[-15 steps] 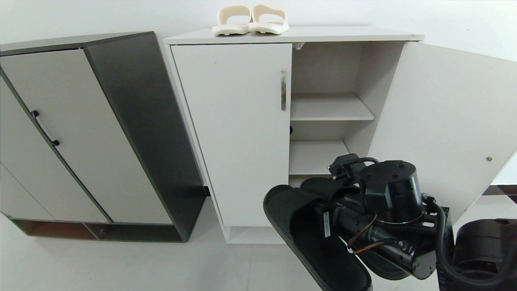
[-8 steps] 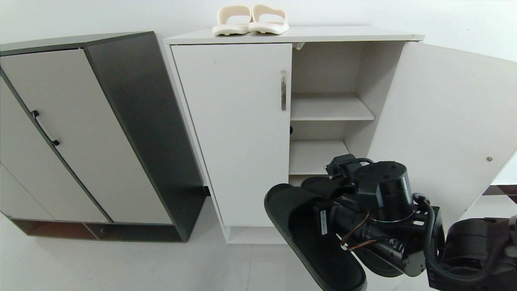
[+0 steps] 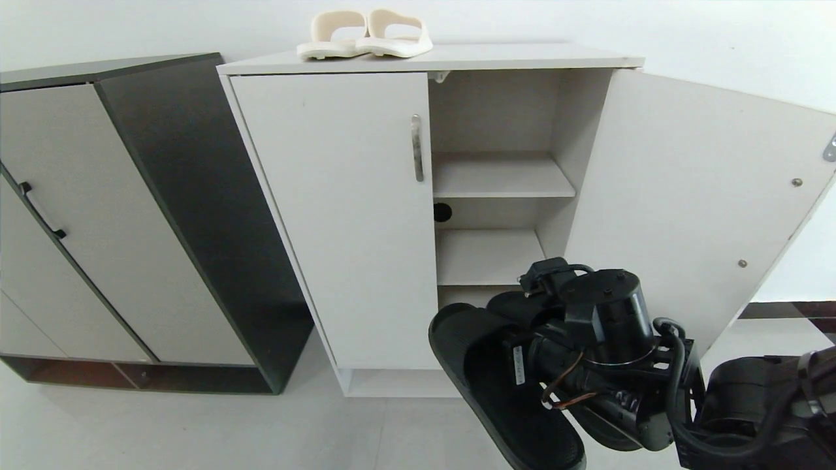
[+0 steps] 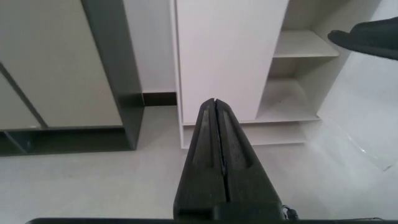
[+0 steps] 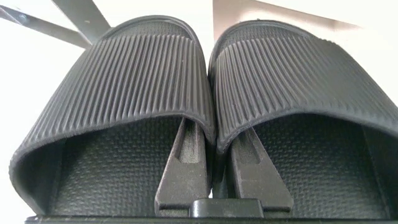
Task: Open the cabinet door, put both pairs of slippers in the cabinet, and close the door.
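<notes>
A plain white wall (image 3: 718, 32) fills twelve o'clock. At nine o'clock stands a black-framed cabinet (image 3: 189, 215) with a shut grey door (image 3: 72, 248) and black handle (image 3: 40, 210), on pale grey floor (image 3: 196, 431); dark baseboard (image 3: 790, 309) at four o'clock.

Left pincer (image 4: 214, 107) closed, right pincer (image 5: 214, 149) clamped

Two black slippers (image 3: 503, 385) are near right; two cream slippers (image 3: 366, 36) are far, atop the white cabinet (image 3: 339, 215). Two cabinets stand: that one and a dark cabinet (image 3: 196, 196) left.
</notes>
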Motion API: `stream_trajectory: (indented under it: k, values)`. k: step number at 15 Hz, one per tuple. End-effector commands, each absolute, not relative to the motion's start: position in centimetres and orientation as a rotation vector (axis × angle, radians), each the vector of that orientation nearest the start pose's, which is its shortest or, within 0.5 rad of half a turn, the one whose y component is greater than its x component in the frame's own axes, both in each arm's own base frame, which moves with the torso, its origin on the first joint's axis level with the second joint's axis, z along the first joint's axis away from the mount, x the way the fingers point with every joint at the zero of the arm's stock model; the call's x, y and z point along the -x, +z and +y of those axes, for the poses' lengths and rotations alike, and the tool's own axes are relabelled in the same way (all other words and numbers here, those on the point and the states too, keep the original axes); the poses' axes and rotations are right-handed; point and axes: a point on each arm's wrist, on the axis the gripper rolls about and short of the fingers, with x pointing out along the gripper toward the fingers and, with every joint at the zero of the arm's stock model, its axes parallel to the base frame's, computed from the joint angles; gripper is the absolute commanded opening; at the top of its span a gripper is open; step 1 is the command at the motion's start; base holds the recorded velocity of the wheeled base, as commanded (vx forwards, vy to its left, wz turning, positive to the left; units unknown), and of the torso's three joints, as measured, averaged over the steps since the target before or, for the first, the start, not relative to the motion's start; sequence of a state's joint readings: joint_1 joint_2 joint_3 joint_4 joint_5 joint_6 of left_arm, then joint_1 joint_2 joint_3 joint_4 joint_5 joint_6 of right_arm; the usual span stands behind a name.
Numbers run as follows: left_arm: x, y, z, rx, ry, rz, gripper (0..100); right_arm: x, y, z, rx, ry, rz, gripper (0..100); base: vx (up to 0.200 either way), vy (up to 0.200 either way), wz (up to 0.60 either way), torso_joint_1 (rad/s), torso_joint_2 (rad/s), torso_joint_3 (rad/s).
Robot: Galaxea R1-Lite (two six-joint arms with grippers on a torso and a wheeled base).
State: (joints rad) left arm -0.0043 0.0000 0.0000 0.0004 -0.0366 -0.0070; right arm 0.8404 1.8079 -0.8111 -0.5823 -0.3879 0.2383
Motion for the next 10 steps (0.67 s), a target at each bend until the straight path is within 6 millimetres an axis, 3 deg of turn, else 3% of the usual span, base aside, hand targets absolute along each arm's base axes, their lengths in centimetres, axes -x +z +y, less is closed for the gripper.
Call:
stream_trajectory:
  k: [1,10]
  values:
    - [2.3,7.6,-0.1,0.008,-0.038,0.002,0,-22.4,13.8,23.7,0.013,0.395,0.410,0,0.000,0.000,0.00,0.000,0.00,0.000]
    - [2.3,7.6,0.0,0.006,-0.031,0.002,0,-25.2,11.5,26.0,-0.034,0.252,0.404,0,0.000,0.000,0.00,0.000,0.00,0.000]
